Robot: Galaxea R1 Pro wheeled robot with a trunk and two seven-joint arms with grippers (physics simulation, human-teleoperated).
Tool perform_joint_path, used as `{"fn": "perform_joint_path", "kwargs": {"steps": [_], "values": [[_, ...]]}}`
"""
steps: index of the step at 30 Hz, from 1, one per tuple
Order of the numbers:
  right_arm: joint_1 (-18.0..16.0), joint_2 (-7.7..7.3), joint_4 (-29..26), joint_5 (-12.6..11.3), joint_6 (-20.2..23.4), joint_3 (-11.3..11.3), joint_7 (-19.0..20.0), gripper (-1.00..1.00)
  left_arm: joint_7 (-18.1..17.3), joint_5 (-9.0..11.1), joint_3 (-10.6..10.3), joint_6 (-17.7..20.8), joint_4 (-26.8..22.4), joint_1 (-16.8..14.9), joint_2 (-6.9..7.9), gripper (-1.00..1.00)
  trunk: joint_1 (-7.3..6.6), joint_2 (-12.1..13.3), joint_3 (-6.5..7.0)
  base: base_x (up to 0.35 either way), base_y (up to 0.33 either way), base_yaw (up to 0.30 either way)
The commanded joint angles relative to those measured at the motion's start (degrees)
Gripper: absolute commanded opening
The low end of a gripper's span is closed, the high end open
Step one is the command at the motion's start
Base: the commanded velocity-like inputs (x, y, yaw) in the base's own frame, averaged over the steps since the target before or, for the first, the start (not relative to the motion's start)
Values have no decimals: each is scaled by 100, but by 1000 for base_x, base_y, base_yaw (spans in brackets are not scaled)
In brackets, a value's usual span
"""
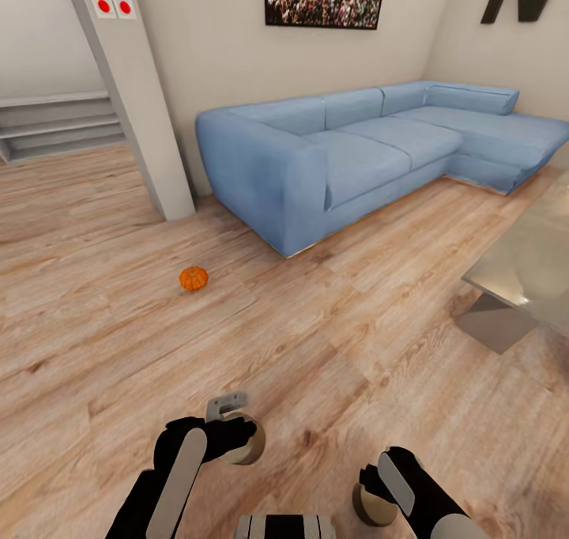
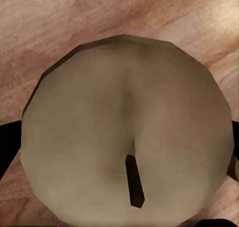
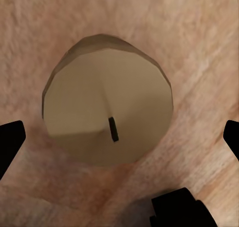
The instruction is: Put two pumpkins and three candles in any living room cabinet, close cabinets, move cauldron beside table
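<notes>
Both arms are seen low in the head view, each with a beige candle at its tip: the left gripper (image 1: 237,436) is closed around one candle (image 2: 127,132), while the right gripper (image 3: 119,137) is spread wide, its fingers well apart from the other candle (image 3: 107,119) under it. One pumpkin (image 1: 194,277) is seen on the wooden floor (image 1: 332,349), between a pale pillar (image 1: 134,88) and the blue sofa (image 1: 356,152). The glass-topped surface (image 1: 529,262) is found at the right edge.
</notes>
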Motion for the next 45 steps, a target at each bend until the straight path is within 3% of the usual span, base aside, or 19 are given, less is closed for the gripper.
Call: {"fn": "perform_joint_path", "kwargs": {"steps": [1, 5, 7, 9, 12, 13, 16, 17, 18, 19, 21, 23, 30, 36, 42, 45], "values": [[-2, -4, -9, -60, 13, 36, -55, 100, 61, 62, -3, 8, -5, -3, -1, -100, 1, -4, -27, 0, 0, 0], [-2, -2, -9, -60, -13, 37, -55, 100, 40, 65, 2, 15, -11, -3, 13, -100, 6, -6, -72, 0, 0, 0], [-2, -2, -9, -60, -44, 37, -55, 100, -244, 179, 24, 32, -14, -3, 40, -100, 6, -6, -72, 0, 0, 0], [-2, -2, -9, -60, -53, 37, -55, 100, -801, 392, 59, 93, -16, 2, 133, -100, 6, -6, -72, 0, 0, 0], [-2, 1, -9, -60, -58, 37, -55, 100, -2060, 624, 279, 190, -20, 5, 789, -100, 6, -6, -72, 0, 0, 0], [-2, 8, -9, -60, -61, 37, -55, 100, -2724, 744, 494, 229, -21, 5, 1156, -100, 6, -6, -72, 0, 0, 0], [-2, 26, -9, -60, -64, 37, -55, 100, -4150, 1136, 1026, 356, -16, 5, 1876, -100, 6, -6, -72, 0, 0, 0], [-2, 34, -9, -60, -66, 37, -55, 100, -4773, 1268, 1230, 392, -8, 5, 2277, -100, 6, -6, -72, 0, 0, 0], [-2, 37, -9, -60, -66, 37, -55, 100, -5131, 1321, 1317, 404, 7, 4, 2551, -100, 6, -6, -72, 0, 0, 0], [-2, 39, -9, -60, -67, 37, -55, 100, -5586, 1371, 1394, 414, 54, 5, 2917, -100, 6, -6, -72, 0, 0, 0], [-2, 41, -9, -60, -67, 38, -55, 100, -6064, 1396, 1451, 418, 129, 5, 3291, -100, 9, -8, -94, 0, 0, 0], [-2, 41, -9, -60, -67, 40, -55, 100, -6461, 1400, 1478, 420, 227, 5, 3550, -100, 14, -10, -138, 0, 0, 0], [-2, 12, -9, -59, -99, 37, -54, 100, -6767, 1419, 1489, 429, 276, 6, 3731, -100, 32, -20, -293, 0, 0, 0], [-2, 22, -9, -58, -230, 49, -53, 100, -7198, 1380, 1490, 430, 284, 5, 3837, -100, 32, -20, -293, 0, 0, 0], [-1, 53, -9, -59, -516, 572, -44, 100, -7290, 1367, 1490, 430, 294, 4, 3849, -100, 45, -26, -404, 0, 0, 0], [3, 57, -9, -60, -633, 644, 23, 100, -7294, 1371, 1490, 430, 295, 4, 3849, -100, 45, -26, -404, 0, 0, 0]]}}
